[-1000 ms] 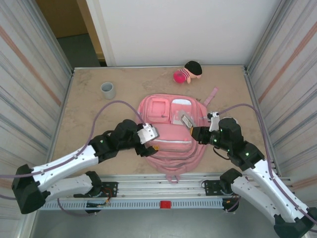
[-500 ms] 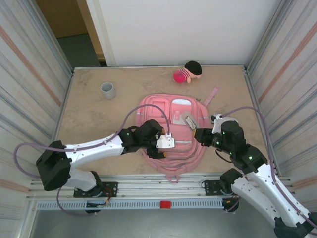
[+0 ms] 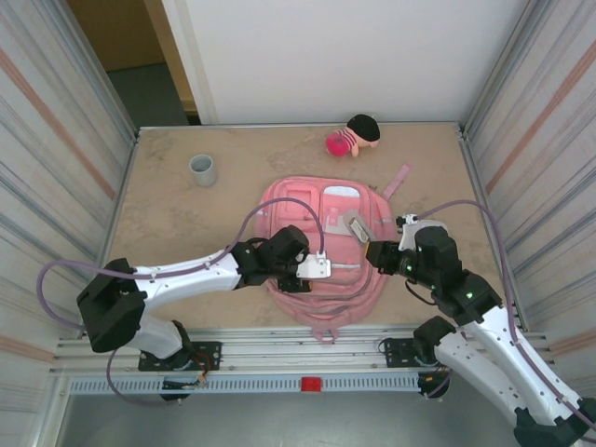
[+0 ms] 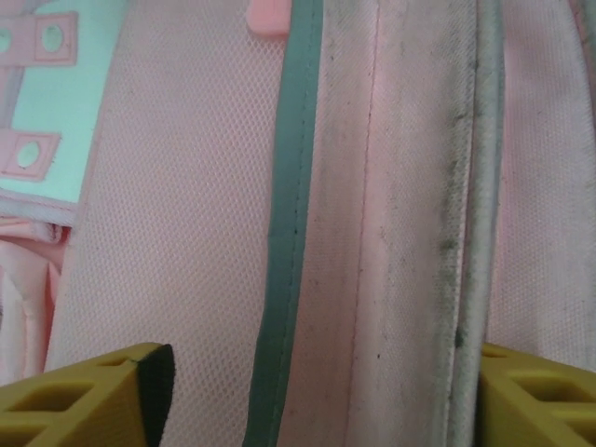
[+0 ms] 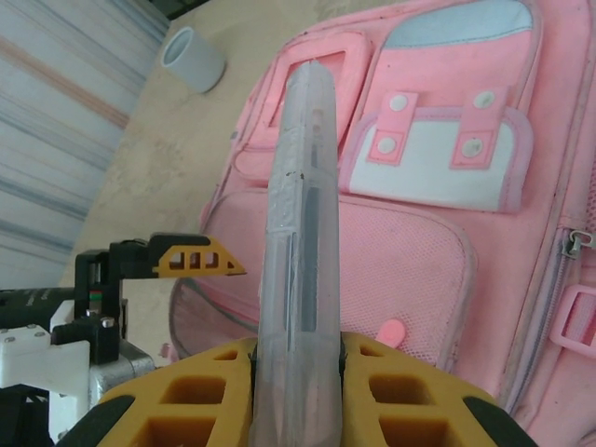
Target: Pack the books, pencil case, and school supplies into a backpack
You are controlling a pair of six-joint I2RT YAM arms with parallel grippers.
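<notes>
Left fingers (image 4: 84,400) spread apart, right fingers (image 5: 200,391) clamped in a grip.

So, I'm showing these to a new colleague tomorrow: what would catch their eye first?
The big pink backpack lying flat in the middle of the table. Next, the right gripper clamped on a frosted translucent case that sticks out over the backpack, while the left gripper hangs open close against its fabric. At the far edge lies a pink-and-black plush doll.
</notes>
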